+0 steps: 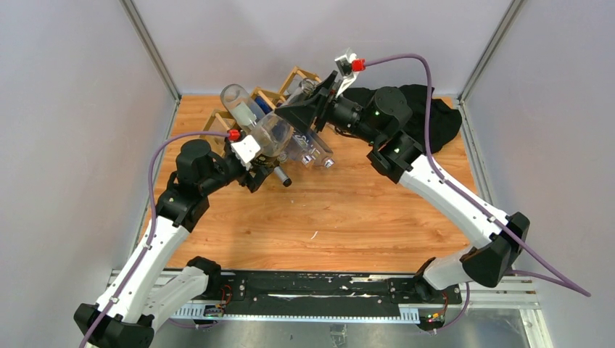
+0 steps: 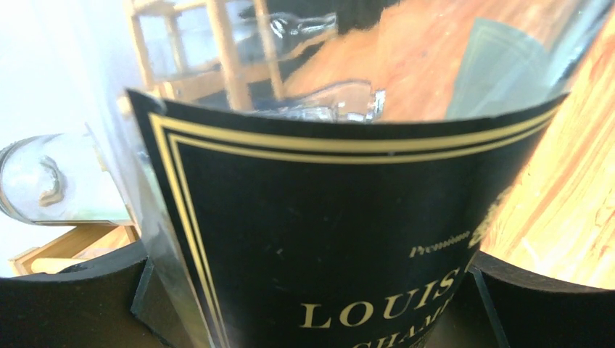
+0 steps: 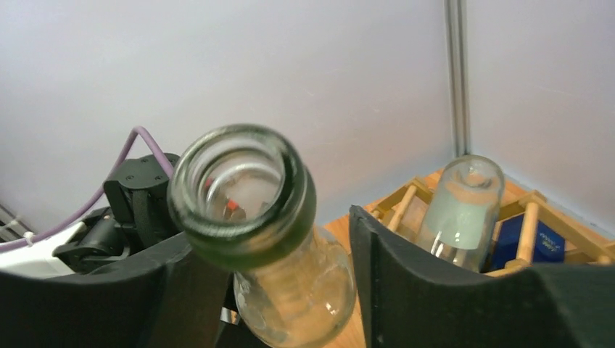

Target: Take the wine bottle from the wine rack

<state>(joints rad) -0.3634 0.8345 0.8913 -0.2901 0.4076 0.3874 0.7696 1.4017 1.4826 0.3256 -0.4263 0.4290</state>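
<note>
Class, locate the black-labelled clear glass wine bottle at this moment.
The black-labelled clear glass wine bottle lies left of centre in the top view, just before the light-wood lattice rack, gripped by the left end effector.

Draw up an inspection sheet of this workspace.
surface: wooden table, small pale mark near centre.
job's things: wine bottle, black label, tilted in front of wine rack; second bottle lies in rack.
clutter: black cloth, far right.
grippers: left gripper clamps bottle body; right gripper straddles its neck, grip unclear.
cables: purple cable loops from each wrist.
surroundings: grey walls, metal corner posts.
</note>
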